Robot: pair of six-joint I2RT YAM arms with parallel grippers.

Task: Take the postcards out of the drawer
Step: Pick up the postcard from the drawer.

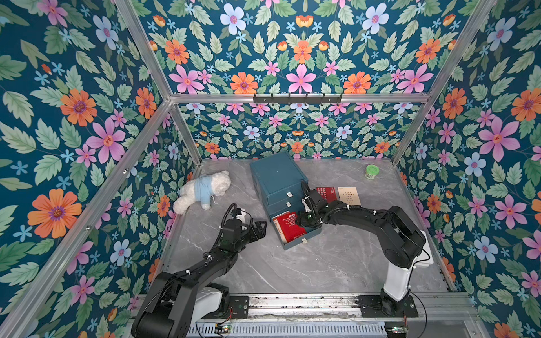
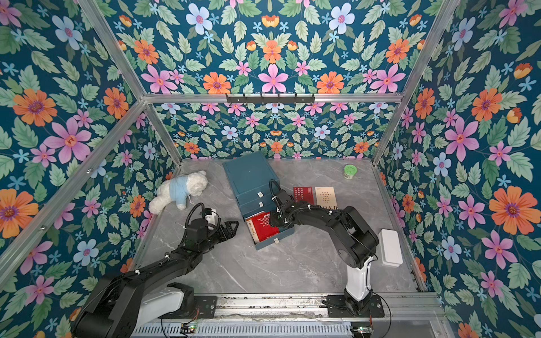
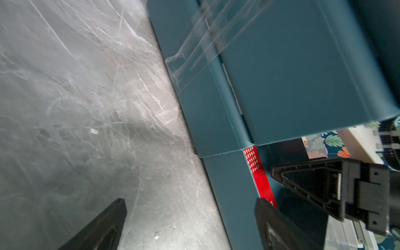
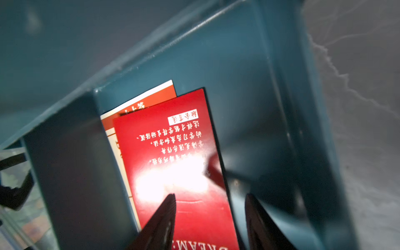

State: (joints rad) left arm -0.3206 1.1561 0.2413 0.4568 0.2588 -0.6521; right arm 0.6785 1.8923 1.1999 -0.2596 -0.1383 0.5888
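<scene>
Red postcard [image 4: 173, 140] atop cream postcard [image 4: 149, 97] in open drawer [image 4: 249, 86]; two other postcards [image 1: 348, 195] out on table [image 1: 292, 269]. R gripper [image 4: 210, 195] part-open astride red's edge, nothing pinched; L gripper [image 3: 190, 200] wide, empty. Judged thin, light, slick: edge to be pinched.

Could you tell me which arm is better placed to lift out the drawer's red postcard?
Probably the right gripper, jaws astride the red postcard inside the drawer; the left gripper sits outside.

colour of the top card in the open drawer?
The top card is red with white lettering. It shows best in the right wrist view.
</scene>
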